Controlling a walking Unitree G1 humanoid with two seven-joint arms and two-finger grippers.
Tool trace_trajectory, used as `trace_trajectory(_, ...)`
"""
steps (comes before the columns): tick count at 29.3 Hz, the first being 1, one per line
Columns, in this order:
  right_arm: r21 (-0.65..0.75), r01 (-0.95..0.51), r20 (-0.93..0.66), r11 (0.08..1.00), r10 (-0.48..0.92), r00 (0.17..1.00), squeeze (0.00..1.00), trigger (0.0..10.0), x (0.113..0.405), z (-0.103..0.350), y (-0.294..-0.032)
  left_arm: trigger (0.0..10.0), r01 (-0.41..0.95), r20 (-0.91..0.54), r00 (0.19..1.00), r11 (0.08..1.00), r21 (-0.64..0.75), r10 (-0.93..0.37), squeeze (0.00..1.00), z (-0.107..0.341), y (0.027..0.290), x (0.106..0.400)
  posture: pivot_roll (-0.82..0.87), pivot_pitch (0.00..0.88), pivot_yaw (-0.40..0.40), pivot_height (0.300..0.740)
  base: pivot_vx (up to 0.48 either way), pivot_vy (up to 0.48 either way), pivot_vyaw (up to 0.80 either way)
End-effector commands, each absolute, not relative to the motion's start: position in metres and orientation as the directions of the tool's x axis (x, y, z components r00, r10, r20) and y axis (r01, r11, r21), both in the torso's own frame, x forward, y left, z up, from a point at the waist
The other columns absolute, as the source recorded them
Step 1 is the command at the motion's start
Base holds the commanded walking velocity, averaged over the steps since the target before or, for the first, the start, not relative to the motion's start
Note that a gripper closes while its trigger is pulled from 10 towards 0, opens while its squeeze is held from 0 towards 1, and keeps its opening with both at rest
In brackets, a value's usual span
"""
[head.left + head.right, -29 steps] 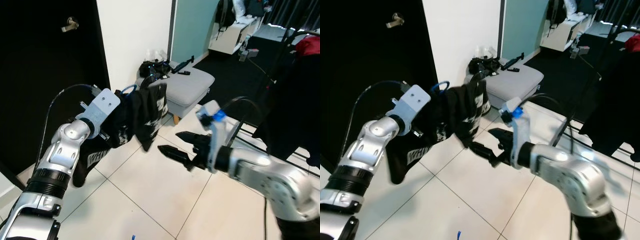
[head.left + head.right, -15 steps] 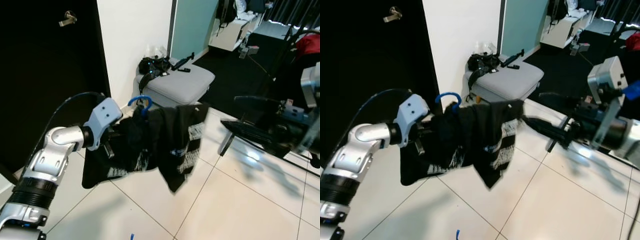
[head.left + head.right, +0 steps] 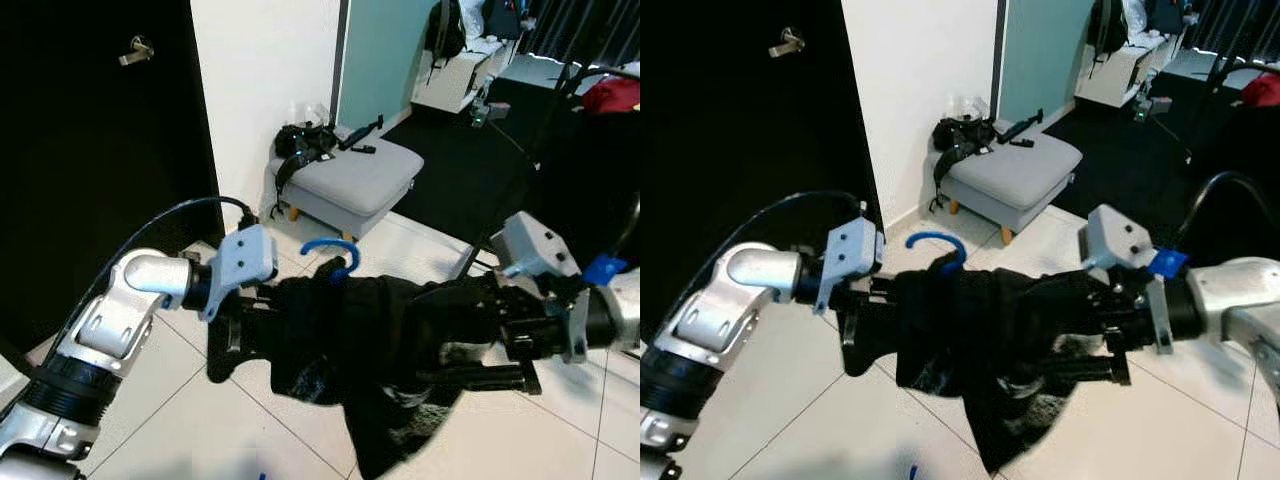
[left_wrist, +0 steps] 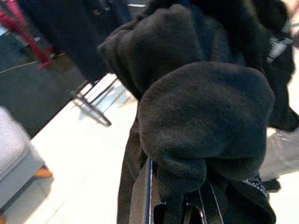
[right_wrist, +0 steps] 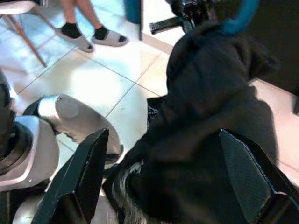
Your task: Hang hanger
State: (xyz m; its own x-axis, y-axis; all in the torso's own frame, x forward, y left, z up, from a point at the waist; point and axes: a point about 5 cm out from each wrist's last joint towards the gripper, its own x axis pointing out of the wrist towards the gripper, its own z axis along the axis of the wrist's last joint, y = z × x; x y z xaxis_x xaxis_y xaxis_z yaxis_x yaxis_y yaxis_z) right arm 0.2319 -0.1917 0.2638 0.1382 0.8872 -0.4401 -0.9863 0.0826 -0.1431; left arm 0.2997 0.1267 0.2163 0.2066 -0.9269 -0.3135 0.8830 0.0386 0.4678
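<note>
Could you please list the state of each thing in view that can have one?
Blue hanger: hook up, carrying the garment, not yet on a rail.
Black garment: draped over the hanger, bunched between both grippers.
Left gripper: against the garment's left end.
Right gripper: open around the garment.
Dark door: closed.

A glossy floor of large white tiles point(image 3: 180, 440) is seen, on which a grey padded footstool on short wooden legs point(image 3: 352, 182) is stood against the white wall, black items heaped on it.
</note>
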Motion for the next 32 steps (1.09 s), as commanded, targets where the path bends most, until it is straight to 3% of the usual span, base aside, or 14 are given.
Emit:
trace_trajectory(1, -0.152, -0.987, -0.454, 0.057, 0.883, 0.121, 0.00, 10.0, 0.234, 0.262, -0.189, 10.0, 0.869, -0.282, 0.140, -0.019, 0.494, -0.949, 0.00, 0.226, 0.116, 0.295, 0.01, 0.051, -0.042, 0.740, 0.000, 0.000, 0.00)
trace_trajectory(9, -0.143, -0.990, -0.508, 0.017, 0.857, 0.088, 0.00, 10.0, 0.237, 0.250, -0.184, 10.0, 0.860, -0.252, 0.086, -0.056, 0.508, -0.964, 0.00, 0.234, 0.109, 0.290, 0.01, 0.051, -0.042, 0.740, 0.000, 0.000, 0.00)
trace_trajectory(10, -0.130, -0.991, -0.519, 0.007, 0.852, 0.075, 0.00, 3.9, 0.235, 0.247, -0.183, 10.0, 0.858, -0.246, 0.082, -0.057, 0.511, -0.966, 0.00, 0.236, 0.109, 0.289, 0.01, 0.051, -0.042, 0.740, 0.000, 0.000, 0.00)
trace_trajectory(11, -0.119, -0.993, -0.527, -0.002, 0.847, 0.062, 0.00, 0.0, 0.233, 0.243, -0.181, 10.0, 0.856, -0.240, 0.075, -0.061, 0.513, -0.968, 0.00, 0.237, 0.108, 0.288, 0.00, 0.052, -0.044, 0.740, 0.000, 0.000, 0.00)
trace_trajectory(25, -0.151, -0.988, -0.461, -0.017, 0.886, 0.055, 0.00, 0.0, 0.235, 0.254, -0.179, 10.0, 0.845, -0.258, 0.051, -0.096, 0.526, -0.965, 0.00, 0.242, 0.115, 0.287, 0.00, 0.049, -0.041, 0.740, 0.000, 0.000, 0.00)
trace_trajectory(27, -0.175, -0.985, -0.280, -0.002, 0.959, 0.048, 0.00, 0.0, 0.234, 0.286, -0.180, 10.0, 0.847, -0.271, 0.087, -0.072, 0.527, -0.959, 0.00, 0.239, 0.118, 0.292, 0.00, 0.049, -0.041, 0.740, 0.000, 0.000, 0.00)
trace_trajectory(29, -0.175, -0.985, -0.280, -0.002, 0.959, 0.048, 0.00, 0.0, 0.234, 0.286, -0.180, 10.0, 0.847, -0.271, 0.087, -0.072, 0.527, -0.959, 0.00, 0.239, 0.118, 0.292, 0.00, 0.049, -0.041, 0.740, 0.000, 0.000, 0.00)
trace_trajectory(32, -0.210, -0.978, -0.159, 0.011, 0.986, 0.045, 0.00, 0.0, 0.230, 0.312, -0.190, 10.0, 0.847, -0.281, 0.118, -0.052, 0.529, -0.952, 0.00, 0.237, 0.123, 0.296, 0.01, 0.048, -0.039, 0.740, 0.000, 0.000, 0.00)
